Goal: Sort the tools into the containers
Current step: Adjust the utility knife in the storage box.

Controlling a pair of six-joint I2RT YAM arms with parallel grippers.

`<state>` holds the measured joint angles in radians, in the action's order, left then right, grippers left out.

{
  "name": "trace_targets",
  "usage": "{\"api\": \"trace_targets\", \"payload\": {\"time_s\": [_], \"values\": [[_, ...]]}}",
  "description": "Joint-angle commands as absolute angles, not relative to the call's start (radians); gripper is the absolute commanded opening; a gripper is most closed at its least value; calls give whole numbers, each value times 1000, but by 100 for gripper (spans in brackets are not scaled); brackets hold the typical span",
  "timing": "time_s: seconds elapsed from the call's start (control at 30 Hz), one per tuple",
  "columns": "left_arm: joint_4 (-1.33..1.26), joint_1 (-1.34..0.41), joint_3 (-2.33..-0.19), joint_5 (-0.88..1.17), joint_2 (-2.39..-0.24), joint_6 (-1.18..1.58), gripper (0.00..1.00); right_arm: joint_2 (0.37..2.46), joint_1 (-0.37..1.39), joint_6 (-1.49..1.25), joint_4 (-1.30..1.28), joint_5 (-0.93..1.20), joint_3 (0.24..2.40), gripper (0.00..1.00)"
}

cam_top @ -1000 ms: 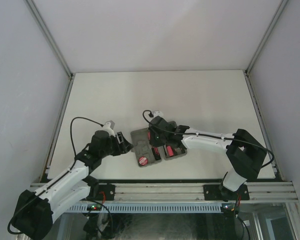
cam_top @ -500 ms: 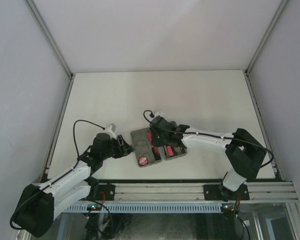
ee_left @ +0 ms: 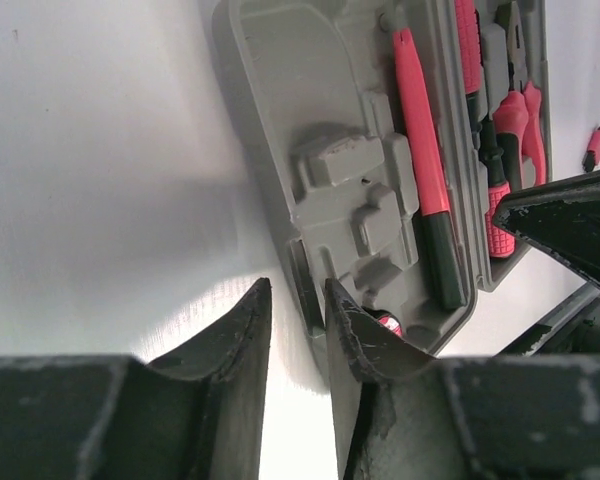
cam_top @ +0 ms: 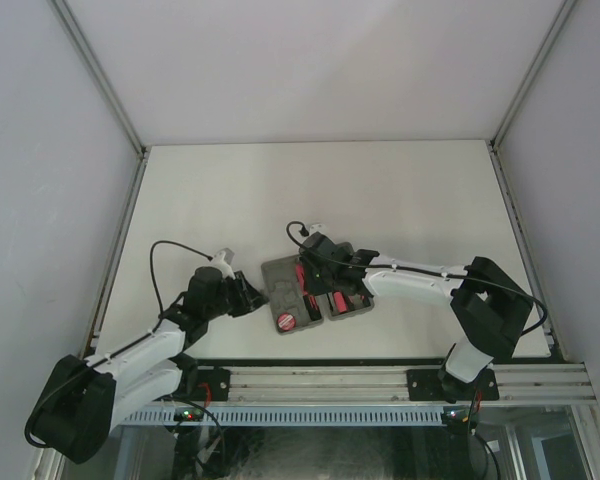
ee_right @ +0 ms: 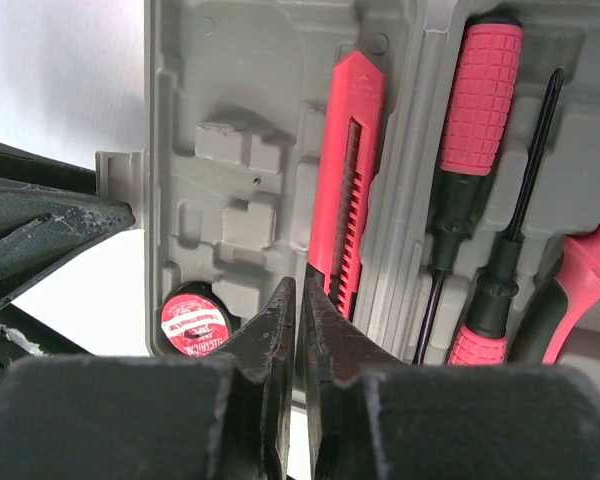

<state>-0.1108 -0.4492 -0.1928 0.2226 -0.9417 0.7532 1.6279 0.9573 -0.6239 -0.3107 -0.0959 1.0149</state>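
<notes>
In case [ee_right: 240, 90] | red label [ee_right: 193, 325] (writing unreadable) | left pincer [ee_left: 298, 288] slightly spread | right pincer [ee_right: 298, 292] pressed together

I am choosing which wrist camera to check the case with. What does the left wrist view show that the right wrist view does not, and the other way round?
Only left wrist: a small red-black piece lying on the table beyond the grey case. Only right wrist: the whole red label of the round roll, and the right gripper shut with its tips at the red knife's lower end. Both: the open case, the knife, the red-handled screwdrivers, and the left gripper at the case's edge.
</notes>
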Motion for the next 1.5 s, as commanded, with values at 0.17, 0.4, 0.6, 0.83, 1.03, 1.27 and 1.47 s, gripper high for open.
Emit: {"api": "trace_targets", "payload": {"time_s": [0.17,0.4,0.6,0.83,1.03,1.27,1.47], "values": [[-198,-444,-176,239,-946,772,20,1612,960,-600,-301,-102,1052,4],[-220,-445,-170,254,-944,765,0,1654,953,-587,-321,-84,1098,5],[-220,-445,-169,255,-939,761,0,1699,943,-572,-358,-87,1145,5],[-222,-445,-169,255,-952,761,0,1732,942,-565,-396,-104,1172,4],[-227,-445,-167,255,-966,764,0,1750,941,-565,-403,-99,1171,4],[-228,-445,-160,254,-962,765,0,1772,939,-560,-408,-98,1179,4],[-228,-445,-160,253,-962,765,0,1790,940,-554,-429,-123,1193,4]]}}
